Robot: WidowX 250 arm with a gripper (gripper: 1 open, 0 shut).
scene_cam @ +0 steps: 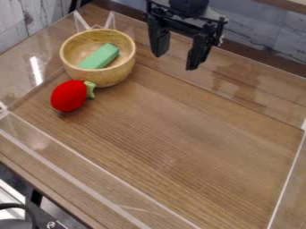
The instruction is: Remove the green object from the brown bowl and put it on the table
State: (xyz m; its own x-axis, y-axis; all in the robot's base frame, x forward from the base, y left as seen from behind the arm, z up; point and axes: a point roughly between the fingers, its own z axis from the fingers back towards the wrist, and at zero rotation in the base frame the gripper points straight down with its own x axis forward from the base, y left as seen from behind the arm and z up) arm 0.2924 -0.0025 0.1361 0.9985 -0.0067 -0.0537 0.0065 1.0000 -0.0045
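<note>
i count one brown bowl [98, 57], down and to the left of my claw [176, 50]. inside it lies one green object [98, 56], a single flat bar. one red strawberry toy [72, 96] sits further below my claw, just beside the bowl's near wall. there is one table [180, 134] under everything, with clear plastic walls [120, 201] along its edges. one claw is mine, with two dark fingers [195, 54] pointing down.
</note>
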